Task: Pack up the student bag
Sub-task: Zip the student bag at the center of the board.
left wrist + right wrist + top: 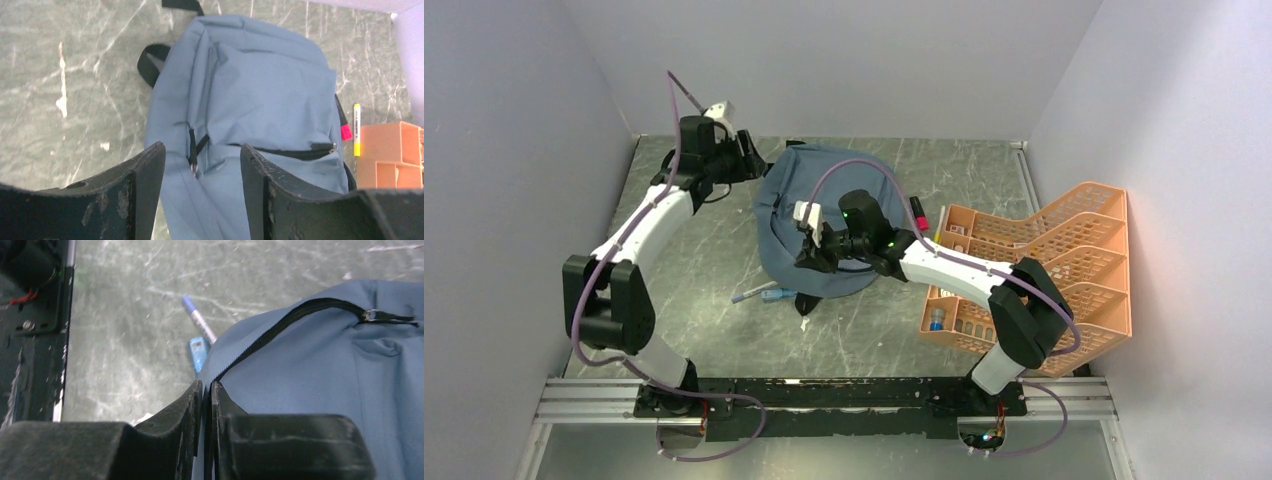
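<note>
while slack, student bag's [325, 390] edge between right tool's [206, 390] nearly closed jaws

one student bag [789, 215], one orange tray [1084, 230], two arms [652, 215] [954, 265], one blue pen [199, 320], one yellow highlighter [356, 129].

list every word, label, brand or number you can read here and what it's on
Nothing is readable in any view.
Yellow highlighter pen beside the orange plastic mesh tray: dark print on its barrel, too small and blurred to read.
Slate blue-grey fabric backpack: no label or logo shows.
Blue-capped grey pen: no marking shows.
</note>
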`<control>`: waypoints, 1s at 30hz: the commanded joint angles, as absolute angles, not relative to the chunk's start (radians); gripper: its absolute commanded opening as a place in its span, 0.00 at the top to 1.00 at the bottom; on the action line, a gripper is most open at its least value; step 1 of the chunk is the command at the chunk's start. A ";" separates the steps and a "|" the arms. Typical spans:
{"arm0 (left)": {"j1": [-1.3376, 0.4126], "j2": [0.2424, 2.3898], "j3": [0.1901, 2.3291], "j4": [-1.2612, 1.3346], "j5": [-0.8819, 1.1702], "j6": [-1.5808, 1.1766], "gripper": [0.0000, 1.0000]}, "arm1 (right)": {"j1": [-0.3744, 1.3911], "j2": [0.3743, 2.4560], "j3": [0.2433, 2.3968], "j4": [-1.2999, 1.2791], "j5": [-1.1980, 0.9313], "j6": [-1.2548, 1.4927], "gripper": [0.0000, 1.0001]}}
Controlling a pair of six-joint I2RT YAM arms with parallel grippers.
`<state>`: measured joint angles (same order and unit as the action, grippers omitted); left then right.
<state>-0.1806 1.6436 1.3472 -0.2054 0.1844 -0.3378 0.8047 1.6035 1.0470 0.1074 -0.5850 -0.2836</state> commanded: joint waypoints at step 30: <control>-0.225 1.529 1.140 -0.194 0.120 -0.348 0.44 | 0.762 1.577 1.282 -0.102 0.054 0.149 0.52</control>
